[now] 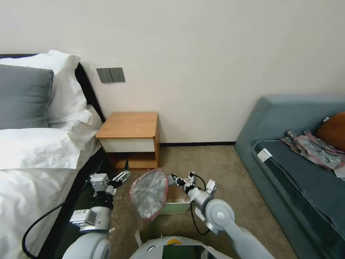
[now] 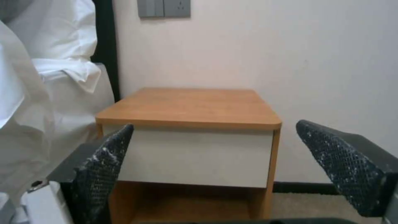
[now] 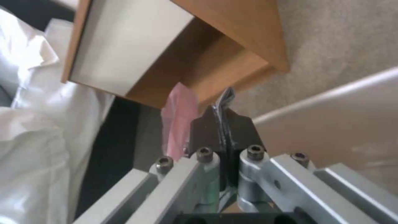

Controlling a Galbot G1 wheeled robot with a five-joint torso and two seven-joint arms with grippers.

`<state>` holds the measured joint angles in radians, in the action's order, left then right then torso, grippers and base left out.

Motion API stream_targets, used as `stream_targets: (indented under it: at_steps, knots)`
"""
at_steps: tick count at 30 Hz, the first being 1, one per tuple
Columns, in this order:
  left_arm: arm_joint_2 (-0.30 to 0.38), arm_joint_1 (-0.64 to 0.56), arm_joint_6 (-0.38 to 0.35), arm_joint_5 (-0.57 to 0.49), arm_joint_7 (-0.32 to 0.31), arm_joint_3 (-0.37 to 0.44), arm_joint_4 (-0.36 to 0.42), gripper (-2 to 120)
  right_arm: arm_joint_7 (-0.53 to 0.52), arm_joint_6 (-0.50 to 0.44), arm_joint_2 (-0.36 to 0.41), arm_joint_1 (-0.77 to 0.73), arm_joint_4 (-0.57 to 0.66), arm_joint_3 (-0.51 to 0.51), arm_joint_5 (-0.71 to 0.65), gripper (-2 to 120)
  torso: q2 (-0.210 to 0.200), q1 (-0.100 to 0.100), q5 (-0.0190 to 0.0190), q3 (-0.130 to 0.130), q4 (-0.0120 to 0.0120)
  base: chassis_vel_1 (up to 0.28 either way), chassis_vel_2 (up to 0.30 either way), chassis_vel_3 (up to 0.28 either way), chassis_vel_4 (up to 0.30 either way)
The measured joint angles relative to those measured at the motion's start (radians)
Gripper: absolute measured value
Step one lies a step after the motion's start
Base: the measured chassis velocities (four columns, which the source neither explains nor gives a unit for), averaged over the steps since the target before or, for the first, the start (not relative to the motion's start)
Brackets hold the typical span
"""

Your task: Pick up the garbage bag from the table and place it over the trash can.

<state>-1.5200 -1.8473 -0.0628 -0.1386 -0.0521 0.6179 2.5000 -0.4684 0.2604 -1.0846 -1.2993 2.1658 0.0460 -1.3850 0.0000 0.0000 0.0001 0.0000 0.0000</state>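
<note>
Already past the pick-up, we hold the garbage bag pinched in our right gripper beside the trash can, left gripper spread empty, and next must open the bag's mouth over the rim.

Counted here are two grippers, the left gripper and the right gripper, two garbage bags, one trash can, one table at centre, three pillows at upper left, one sofa at right.
</note>
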Motion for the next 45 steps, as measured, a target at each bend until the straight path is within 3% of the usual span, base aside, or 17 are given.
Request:
stream_targets:
  at_steps: [11, 27, 39, 45]
  knots:
    - [0.001, 0.018, 0.0, -0.002, 0.002, -0.006, 0.0, 100, 0.012, -0.003, 0.037, -0.052, 0.024, 0.004, 0.093, 40, 0.0, 0.0, 0.0, 0.0, 0.0, 0.0, 0.0, 0.0, 0.0]
    - [-0.006, 0.026, 0.002, 0.006, 0.002, -0.018, -0.01, 100, -0.008, -0.004, 0.101, -0.116, 0.148, 0.081, 0.089, 97, 0.0, 0.0, 0.0, 0.0, 0.0001, 0.0, 0.0, 0.0, 0.0]
    - [0.015, -0.021, -0.02, 0.036, -0.002, -0.045, -0.039, 100, 0.025, 0.0, 0.097, -0.132, 0.198, 0.187, 0.095, 100, 0.0, 0.0, 0.0, 0.0, 0.0001, 0.0, 0.0, 0.0, 0.0]
    - [0.045, -0.036, -0.025, 0.054, -0.005, -0.144, -0.086, 100, 0.069, 0.001, 0.085, -0.145, 0.193, 0.26, 0.147, 100, 0.0, 0.0, 0.0, 0.0, 0.0, 0.0, 0.0, 0.0, 0.0]
